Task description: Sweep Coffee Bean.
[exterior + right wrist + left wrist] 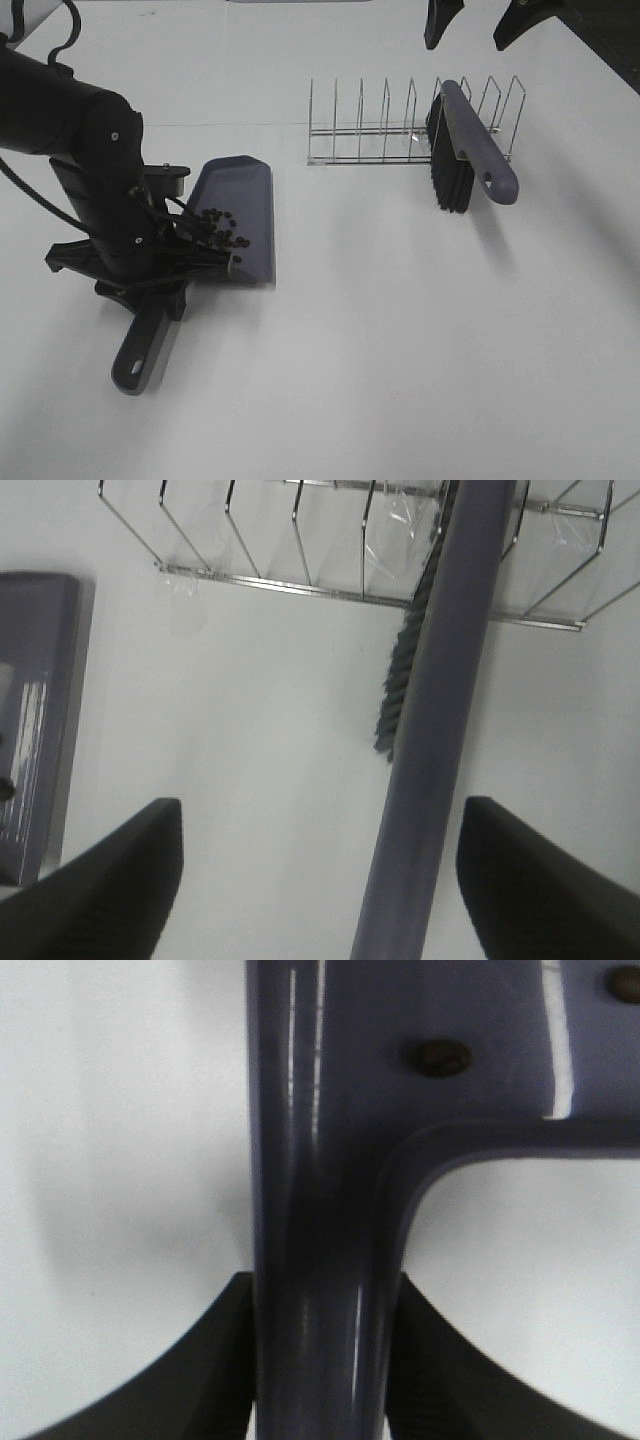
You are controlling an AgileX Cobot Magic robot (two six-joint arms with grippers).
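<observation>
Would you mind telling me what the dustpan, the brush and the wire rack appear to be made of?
The dustpan looks like glossy moulded purple plastic: bright streaks of reflection run along its handle in the left wrist view. The brush has a matching smooth purple back, probably plastic too, over dense black bristles, likely synthetic. The rack seems to be thin shiny metal wire, silver-coloured.

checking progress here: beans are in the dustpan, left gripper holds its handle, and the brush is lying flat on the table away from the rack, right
Not quite. The brush is not lying flat away from the rack: the exterior high view shows it propped in the wire rack, bristles down. The rest holds: the coffee beans sit in the dustpan, and the left gripper is closed on its handle.
</observation>
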